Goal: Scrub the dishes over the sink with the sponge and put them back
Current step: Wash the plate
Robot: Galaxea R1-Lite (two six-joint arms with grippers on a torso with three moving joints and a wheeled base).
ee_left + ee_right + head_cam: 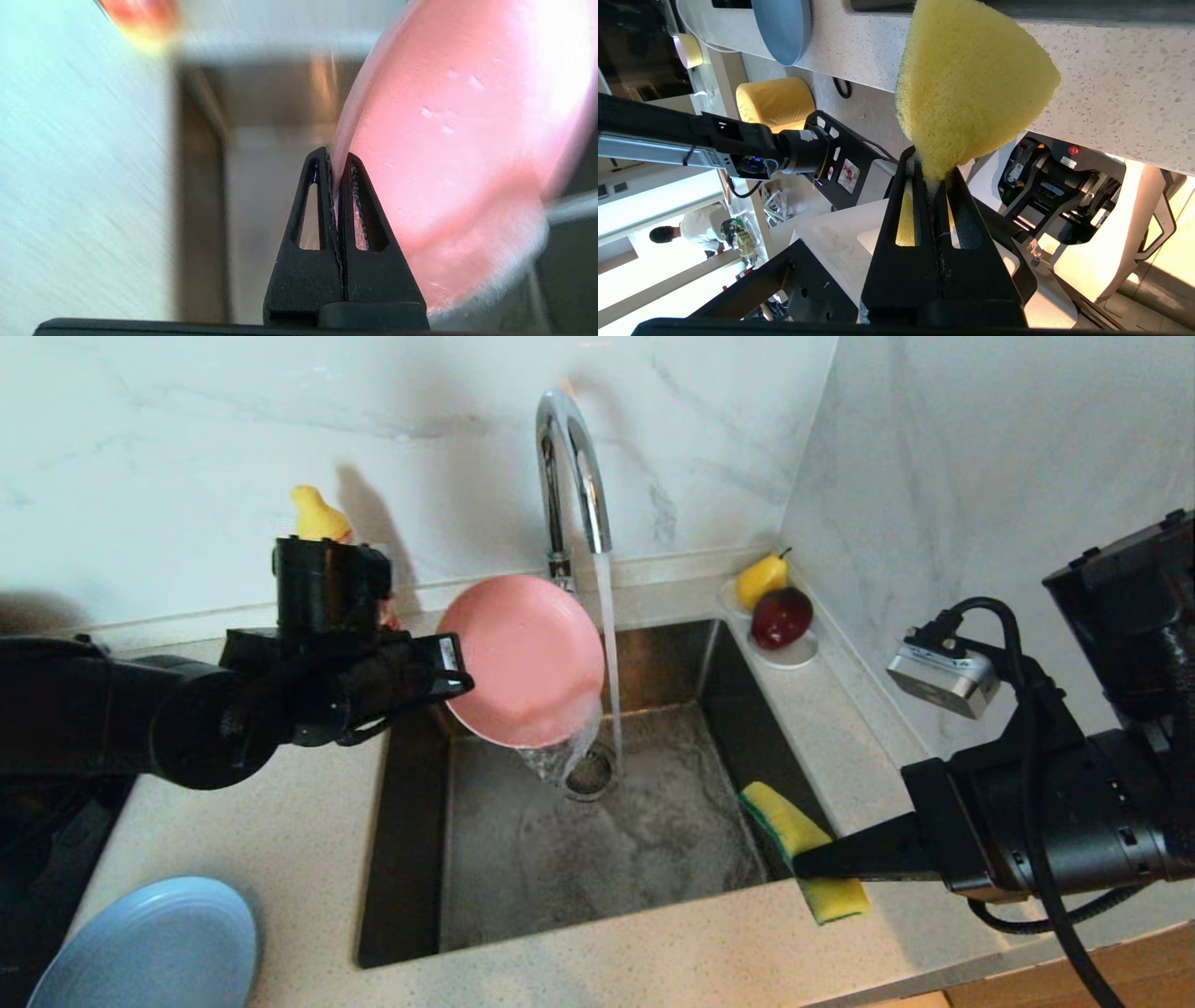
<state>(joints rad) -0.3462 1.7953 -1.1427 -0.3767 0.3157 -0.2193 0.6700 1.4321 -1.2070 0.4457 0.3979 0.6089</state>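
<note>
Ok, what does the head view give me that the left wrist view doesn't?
Head view only: the tap running into the sink, the light-blue plate on the counter, and the right claw shut on the sponge. Left wrist view only: a close look at the left claw pinching the plate's rim. Both: the pink plate, tilted over the sink.

light-blue plate (pixel 145 943) cut by edge; left claw (pixel 457 667) visible.
</note>
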